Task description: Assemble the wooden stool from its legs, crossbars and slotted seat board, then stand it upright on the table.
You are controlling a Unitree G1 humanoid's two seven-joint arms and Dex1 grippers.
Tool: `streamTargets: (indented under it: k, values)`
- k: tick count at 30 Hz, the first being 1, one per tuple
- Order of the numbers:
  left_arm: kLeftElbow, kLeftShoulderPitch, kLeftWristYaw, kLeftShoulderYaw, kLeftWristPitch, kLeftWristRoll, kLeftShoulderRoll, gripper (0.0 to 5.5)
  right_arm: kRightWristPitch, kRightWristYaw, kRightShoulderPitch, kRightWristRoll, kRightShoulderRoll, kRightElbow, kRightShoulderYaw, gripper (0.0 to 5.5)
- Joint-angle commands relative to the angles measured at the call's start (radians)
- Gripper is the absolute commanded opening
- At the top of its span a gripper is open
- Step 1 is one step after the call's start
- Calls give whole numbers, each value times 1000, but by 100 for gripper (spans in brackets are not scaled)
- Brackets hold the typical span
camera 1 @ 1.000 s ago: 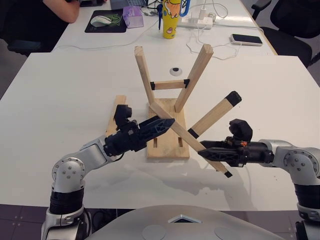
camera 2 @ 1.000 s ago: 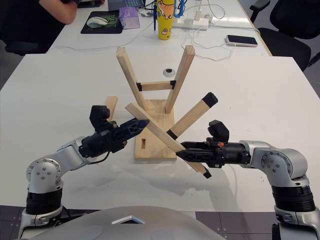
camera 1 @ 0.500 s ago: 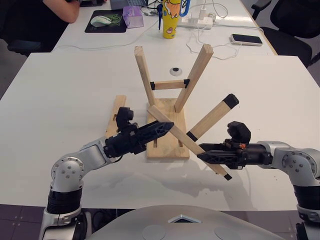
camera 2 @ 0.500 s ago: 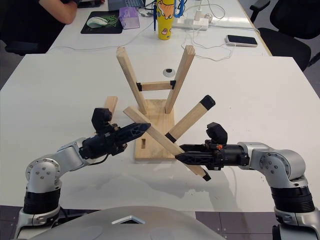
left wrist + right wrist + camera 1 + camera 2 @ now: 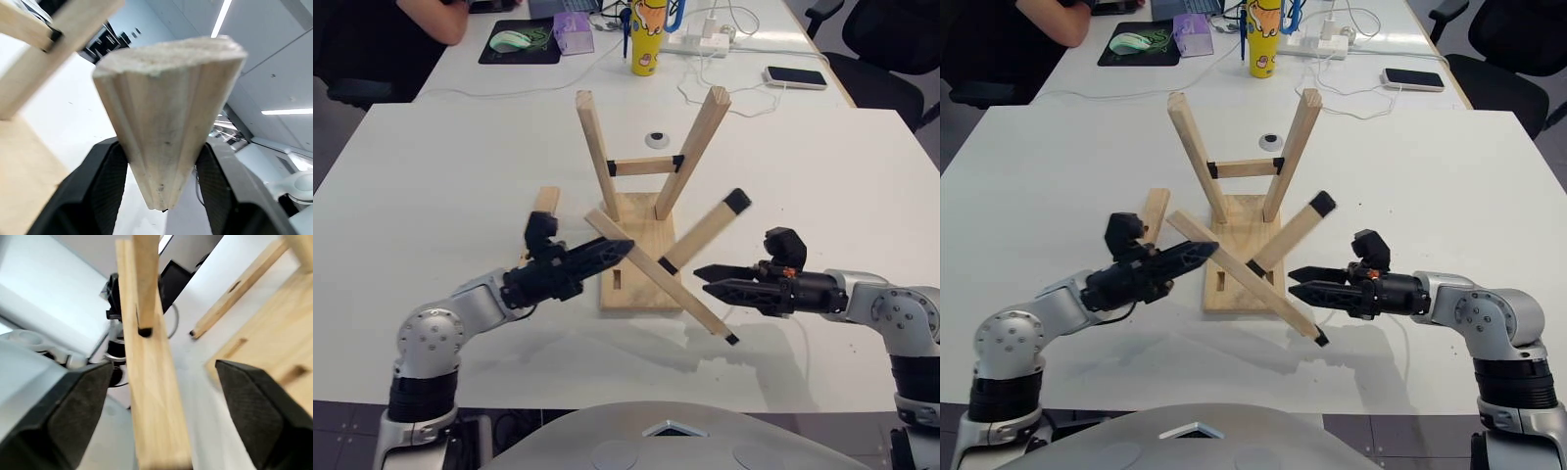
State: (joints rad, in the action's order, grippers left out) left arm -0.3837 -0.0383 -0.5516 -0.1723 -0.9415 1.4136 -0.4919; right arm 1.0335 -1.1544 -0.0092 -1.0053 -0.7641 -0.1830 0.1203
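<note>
The slotted seat board (image 5: 646,284) lies flat on the white table. Two legs joined by a crossbar (image 5: 644,165) stand up from its far end. A single leg with a crossbar joined to its side, like a T, hangs tilted over the board. My left gripper (image 5: 617,250) is shut on the upper end of that leg (image 5: 166,122). My right gripper (image 5: 705,278) is open just right of where the crossbar joins the leg, touching nothing; that leg (image 5: 146,382) stands ahead of its spread fingers (image 5: 83,411). A loose wooden piece (image 5: 545,202) lies left of the board.
A small round white disc (image 5: 658,139) with a dark centre sits on the table behind the stool parts. On the far table stand a yellow cup (image 5: 646,37), a phone (image 5: 795,76) and a power strip (image 5: 700,42). Bare table surface lies to both sides.
My right gripper has let go of the leg and opened. The left gripper has carried the leg left and lower.
</note>
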Motion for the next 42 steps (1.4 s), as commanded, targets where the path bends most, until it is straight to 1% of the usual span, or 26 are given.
streamTargets:
  k: [1,2,4,6,9,12,14,17,20,25,28,31,33,35,36,37,39,40,42]
  values:
    - [49,-19,-75,-184,-15,34,-155,206,-259,41,21,242,3,8,-63,430]
    - [63,-16,-109,-216,-24,20,-199,206,-320,46,26,287,20,-8,-84,430]
    - [104,13,-159,-275,-38,14,-277,206,-583,85,36,505,37,-44,-170,430]
    - [154,59,-190,-320,-45,22,-339,206,-757,90,47,643,44,-76,-240,430]
    - [209,122,-225,-341,-50,18,-392,206,-896,76,54,743,44,-70,-298,430]
    - [224,154,-240,-346,-55,11,-401,206,-1099,96,42,884,50,2,-359,430]
    - [223,168,-240,-341,-57,9,-394,206,-1187,120,33,940,68,42,-383,430]
    - [203,172,-236,-329,-53,1,-374,206,-1303,199,0,1058,104,120,-418,430]
    - [184,184,-233,-307,-52,-6,-355,206,-1352,275,-22,1123,142,176,-426,430]
    - [155,227,-210,-288,-31,-7,-317,206,-1377,335,-71,1153,154,253,-403,430]
    - [114,257,-175,-259,21,-76,-290,206,-1401,353,-112,1164,161,311,-404,430]
    - [122,311,-163,-250,41,-80,-268,206,-1412,360,-116,1145,151,334,-385,430]
    - [118,336,-162,-241,51,-103,-267,206,-1358,308,-90,1046,151,286,-369,430]
    - [99,347,-176,-216,72,-157,-278,206,-1183,237,-41,847,165,173,-343,430]
    - [84,352,-184,-194,90,-200,-285,206,-1041,223,-11,695,174,97,-320,430]
    - [67,352,-196,-171,106,-243,-294,206,-932,227,11,571,184,37,-294,430]
    - [36,355,-205,-127,136,-311,-298,206,-782,278,42,374,212,-44,-247,403]
    - [22,352,-211,-108,147,-335,-295,206,-761,318,49,349,235,-64,-238,387]
    - [2,340,-227,-73,173,-386,-286,206,-757,399,55,365,294,-80,-242,358]
